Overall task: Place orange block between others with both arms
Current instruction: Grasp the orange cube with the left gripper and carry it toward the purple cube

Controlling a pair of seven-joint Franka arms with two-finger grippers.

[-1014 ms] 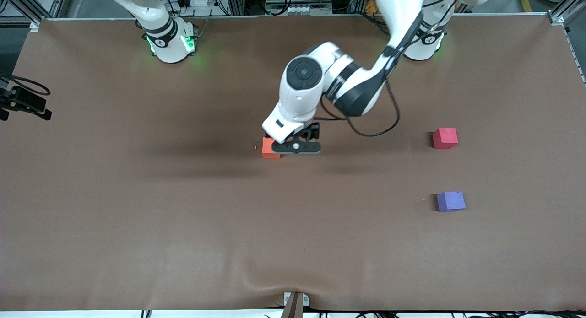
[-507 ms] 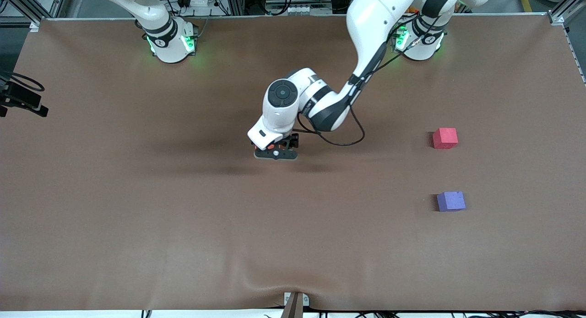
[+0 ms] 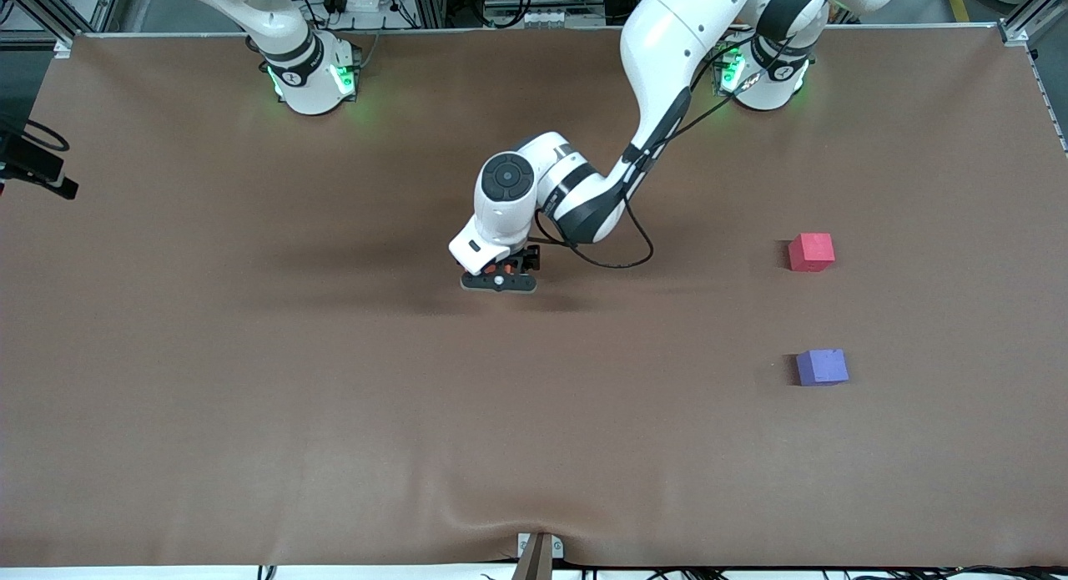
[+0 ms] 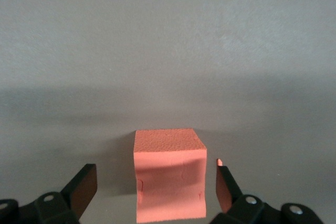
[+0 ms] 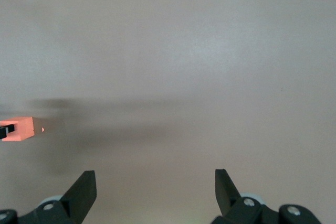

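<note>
Open left pincer (image 4: 155,192) straddles orange block (image 4: 169,174), gaps either side.

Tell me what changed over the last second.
The left tool shifted toward the right arm's end of the table and now straddles the orange block, open, not gripping. The orange block, red cube and purple cube stayed put. The right tool waits open over bare table.

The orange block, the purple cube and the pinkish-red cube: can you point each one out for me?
orange block (image 4: 169,174): left wrist view, on its front face, between the open end effector's fingers.
purple cube (image 3: 822,366): front view, on its top face.
pinkish-red cube (image 3: 811,251): front view, on its top face.
</note>
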